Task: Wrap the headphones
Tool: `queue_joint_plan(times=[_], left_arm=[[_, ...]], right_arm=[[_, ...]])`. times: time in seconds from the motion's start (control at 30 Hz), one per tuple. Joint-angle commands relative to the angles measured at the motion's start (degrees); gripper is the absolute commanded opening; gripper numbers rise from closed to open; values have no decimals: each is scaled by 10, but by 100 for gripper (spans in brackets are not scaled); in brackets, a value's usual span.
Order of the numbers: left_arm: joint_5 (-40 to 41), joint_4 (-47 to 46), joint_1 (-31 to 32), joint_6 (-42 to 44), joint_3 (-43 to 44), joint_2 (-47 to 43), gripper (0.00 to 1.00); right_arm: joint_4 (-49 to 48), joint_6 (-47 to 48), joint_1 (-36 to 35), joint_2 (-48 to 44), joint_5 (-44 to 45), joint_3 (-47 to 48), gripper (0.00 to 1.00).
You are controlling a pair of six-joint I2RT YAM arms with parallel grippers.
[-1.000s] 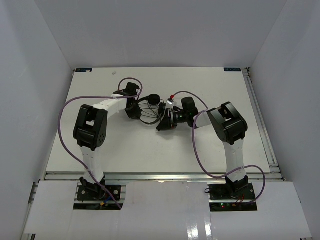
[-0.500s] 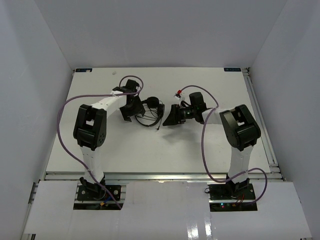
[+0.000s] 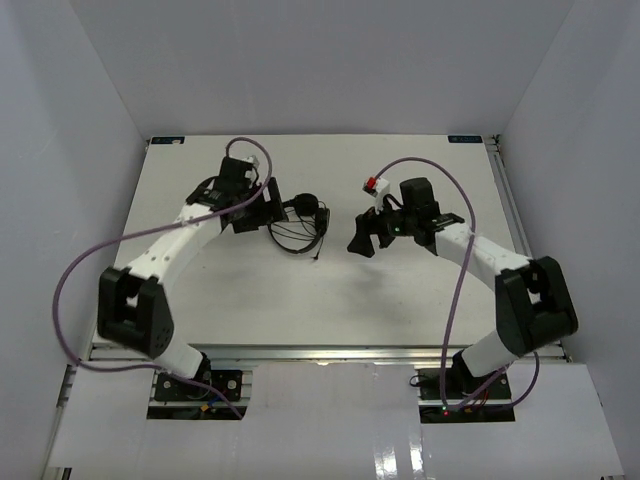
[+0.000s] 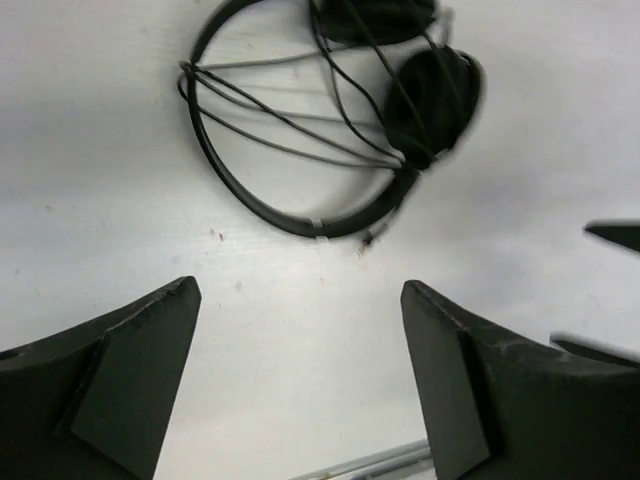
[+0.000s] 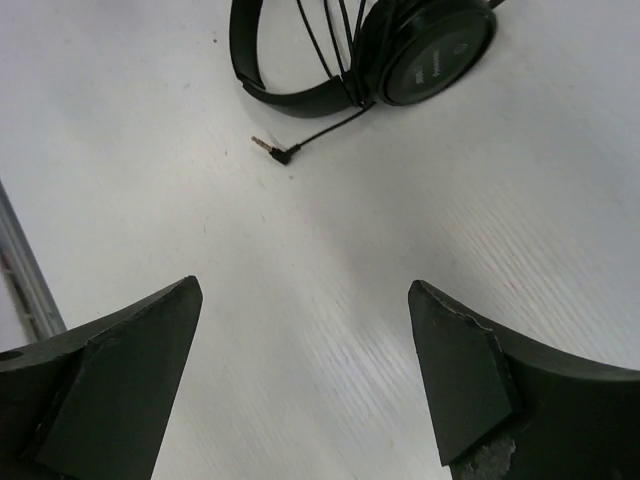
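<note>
The black headphones [image 3: 300, 218] lie flat on the white table [image 3: 300, 300], the thin cord looped several times across the headband [image 4: 250, 205]. One round earcup [image 5: 435, 50] faces up, and the cord's plug [image 5: 270, 148] lies loose just beside the band. My left gripper [image 3: 258, 212] hovers just left of the headphones, open, with nothing between its fingers [image 4: 140, 370]. My right gripper [image 3: 363, 240] hangs to their right, also open and holding nothing; its fingertips [image 5: 460, 370] stand apart from the headphones, with bare table between them.
White walls close in the table on three sides. Purple robot cables [image 3: 90, 270] arc off both arms. A metal rail [image 3: 320, 352] runs along the table's near edge, and a red-and-white connector [image 3: 376, 184] sits on the right wrist.
Both grippers have opened and let go of the headphones, which now lie on the table. The left arm drew back left, the right arm swung out right; both stand higher.
</note>
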State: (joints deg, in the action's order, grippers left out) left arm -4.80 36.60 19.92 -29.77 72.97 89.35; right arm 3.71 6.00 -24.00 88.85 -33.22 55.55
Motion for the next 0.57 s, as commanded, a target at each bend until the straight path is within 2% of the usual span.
queue_joint_plan(times=[0.0, 0.1, 0.17, 0.2, 0.3, 0.4, 0.53], left_arm=[[-60, -166, -3, 60, -173, -249, 98], [-47, -274, -3, 78, -303, -425, 98], [-38, -309, -3, 81, -357, -476, 98], [-36, -320, -3, 83, -380, -529, 98], [-49, -326, -3, 81, -413, -574, 98], [-64, -317, -3, 79, -425, -584, 98], [-59, -303, -3, 75, -437, -599, 98]], right_arm=[[55, 79, 4, -135, 152, -34, 90], [49, 68, 4, -199, 236, -41, 90], [48, 62, 5, -231, 262, -40, 90], [48, 61, 5, -251, 289, -38, 90], [43, 52, 5, -306, 337, -44, 90], [15, 29, 6, -367, 446, -70, 90], [10, 52, 6, -390, 508, -79, 90]])
